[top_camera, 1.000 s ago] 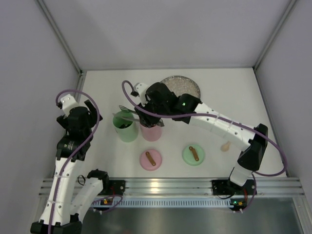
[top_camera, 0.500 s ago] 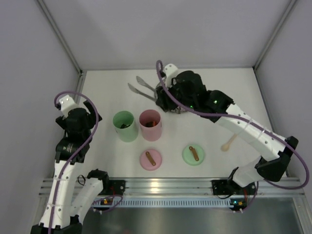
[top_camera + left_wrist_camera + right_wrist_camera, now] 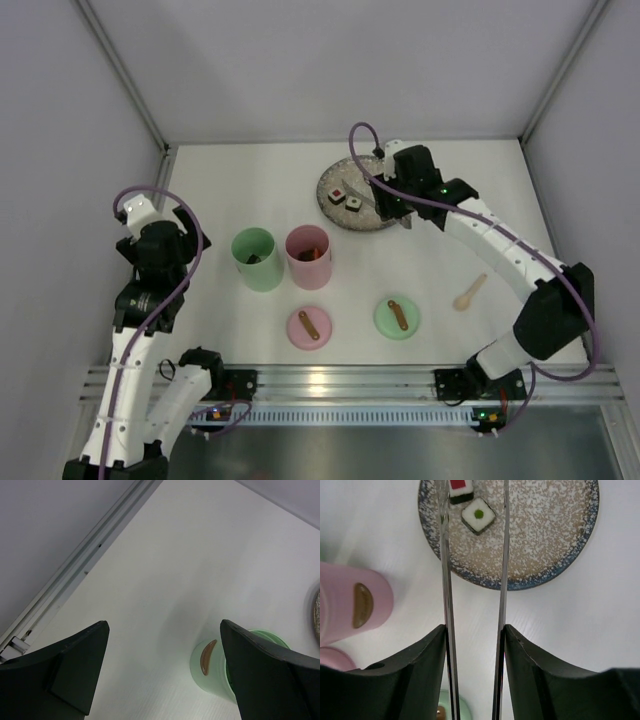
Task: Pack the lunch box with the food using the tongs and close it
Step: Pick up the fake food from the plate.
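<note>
Right gripper [image 3: 474, 630] clamped on tongs [image 3: 448, 580], tong arms apart, reaching over the speckled plate [image 3: 545, 540] at far centre-right. Green-centre sushi roll [image 3: 478, 515] sits between the arms, with the red-centre roll [image 3: 460, 489] just beside it; both are on the plate. Left gripper [image 3: 164, 630] wide open, empty, at the left of the green cup [image 3: 257, 258]. Pink cup [image 3: 309, 256] touching that cup's right side.

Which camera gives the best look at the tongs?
The right wrist view: both arms of the tongs run up the frame from between the jaws, with their tips over the plate. The top view shows only a thin silver sliver of them, and the left wrist view misses them entirely.
</note>
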`<state>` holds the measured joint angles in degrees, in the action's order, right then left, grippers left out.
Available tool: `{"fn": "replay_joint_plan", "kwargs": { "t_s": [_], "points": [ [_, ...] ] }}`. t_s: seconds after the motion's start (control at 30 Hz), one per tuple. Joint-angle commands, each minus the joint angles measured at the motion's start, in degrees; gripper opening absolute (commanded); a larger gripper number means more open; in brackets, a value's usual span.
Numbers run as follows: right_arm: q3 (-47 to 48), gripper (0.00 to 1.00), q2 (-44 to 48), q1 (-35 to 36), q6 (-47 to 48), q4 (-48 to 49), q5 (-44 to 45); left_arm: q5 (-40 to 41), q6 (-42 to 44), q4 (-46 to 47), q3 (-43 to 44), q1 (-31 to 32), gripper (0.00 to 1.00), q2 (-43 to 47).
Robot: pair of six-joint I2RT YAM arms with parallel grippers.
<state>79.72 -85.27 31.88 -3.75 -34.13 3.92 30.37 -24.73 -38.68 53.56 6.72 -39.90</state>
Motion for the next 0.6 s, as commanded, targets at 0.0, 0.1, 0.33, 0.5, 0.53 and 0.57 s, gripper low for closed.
{"fn": "replay_joint_plan", "kwargs": {
  "t_s": [0.0, 0.1, 0.33, 0.5, 0.53, 0.57],
  "points": [
    [-0.6, 0.49, -2.3, -2.7, 5.9, 6.9, -3.6, -0.8, 0.3, 1.2, -0.2, -0.3, 0.99, -0.2],
    [0.8, 0.49, -7.6, -4.6, 8.6, 5.7, -3.5, -1.2, 0.2, 1.2, -0.2, -0.2, 0.99, -0.4],
    [-0.3, 0.48, -10.9, -6.7, 9.1, 6.9, -9.4, -1.1, 0.4, 1.3, -0.3, 0.0, 0.99, -0.1],
    [0.5, 0.48, -12.4, -7.4, 8.3, 6.0, -9.9, -1.2, 0.4, 1.3, -0.3, 0.0, 0.99, -0.4],
    [0.3, 0.48, -11.8, -7.5, 7.5, 6.3, -10.2, -1.2, 0.4, 1.2, -0.3, 0.0, 0.99, -0.4],
    [0.0, 0.48, -11.5, -7.6, 7.3, 6.7, -10.7, -1.2, 0.4, 1.3, -0.3, 0.0, 0.99, -0.4]
  ]
}}
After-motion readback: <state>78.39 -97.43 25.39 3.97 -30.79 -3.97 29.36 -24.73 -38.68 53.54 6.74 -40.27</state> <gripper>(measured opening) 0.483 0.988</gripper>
